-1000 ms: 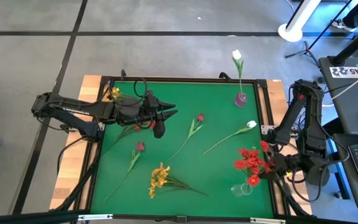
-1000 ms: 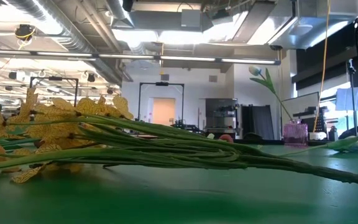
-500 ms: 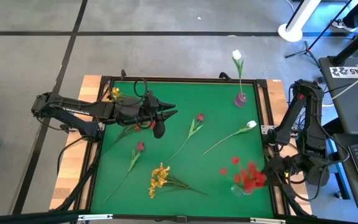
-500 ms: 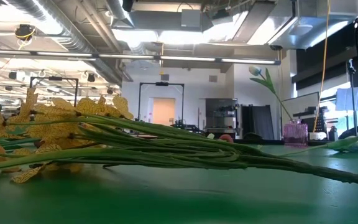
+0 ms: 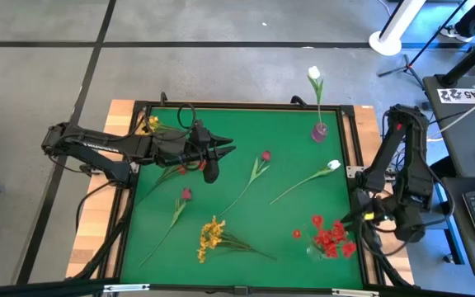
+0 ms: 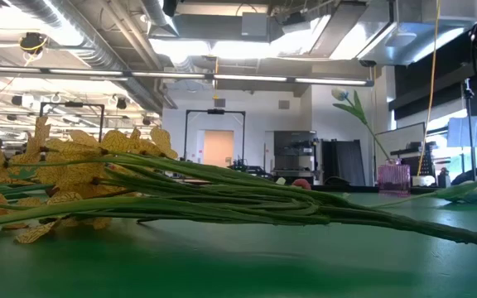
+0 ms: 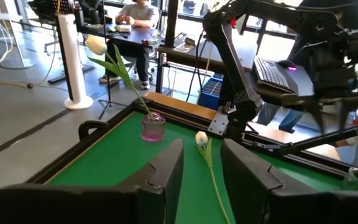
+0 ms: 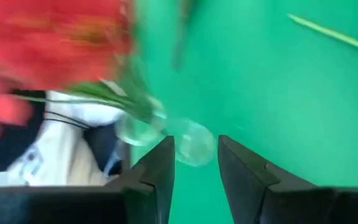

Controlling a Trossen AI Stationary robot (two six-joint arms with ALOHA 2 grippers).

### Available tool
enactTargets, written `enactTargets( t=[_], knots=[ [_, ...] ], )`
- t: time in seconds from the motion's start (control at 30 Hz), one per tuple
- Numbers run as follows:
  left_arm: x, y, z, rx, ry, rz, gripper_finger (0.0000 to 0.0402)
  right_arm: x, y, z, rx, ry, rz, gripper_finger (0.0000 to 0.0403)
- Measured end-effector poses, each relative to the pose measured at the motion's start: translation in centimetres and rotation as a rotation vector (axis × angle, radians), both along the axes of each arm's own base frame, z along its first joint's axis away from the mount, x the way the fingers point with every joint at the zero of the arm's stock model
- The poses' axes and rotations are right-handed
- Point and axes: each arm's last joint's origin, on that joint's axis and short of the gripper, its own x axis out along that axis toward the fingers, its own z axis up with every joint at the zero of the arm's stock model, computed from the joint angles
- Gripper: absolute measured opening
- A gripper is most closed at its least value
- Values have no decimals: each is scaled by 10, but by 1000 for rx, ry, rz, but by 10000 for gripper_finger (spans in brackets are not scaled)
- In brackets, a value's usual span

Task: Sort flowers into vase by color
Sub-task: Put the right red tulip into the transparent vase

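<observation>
Red cluster (image 5: 330, 239) — blurred, seemingly in clear vase (image 5: 321, 251); right gripper (image 8: 194, 163) parted, empty.

Probably a robotics lab: exposed ceiling ducts (image 6: 98, 37), a person at a desk (image 7: 132, 22).

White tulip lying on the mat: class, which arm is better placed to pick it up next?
Probably the right: its open, empty hand is nearer the white tulip than the left hand.

Green table (image 5: 295, 136), scattered flowers (image 5: 213, 237), vases (image 5: 319, 131)
</observation>
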Motion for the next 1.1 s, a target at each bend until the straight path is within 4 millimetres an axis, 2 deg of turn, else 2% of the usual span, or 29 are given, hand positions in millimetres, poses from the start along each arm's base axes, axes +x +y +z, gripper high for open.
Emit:
enactTargets(
  t=[0.23,0.5,0.63,0.8,0.97,1.1],
  knots=[
    [0,0,-1,2,8,-1,105,-7,-26,-6,-66,125,-151,122],
    [3,1,-5,-3,32,4,105,-11,-56,-5,-129,77,-339,122],
    [16,5,-22,-31,95,-21,105,-11,-71,0,-150,-74,-396,122],
    [30,19,-54,-110,258,-16,105,-10,-90,11,-171,-399,-424,122],
    [19,38,-75,-214,448,100,105,-11,-106,21,-278,-699,-428,122],
    [2,46,-88,-299,624,196,105,-14,-116,26,-336,-788,-429,122]
  ],
)
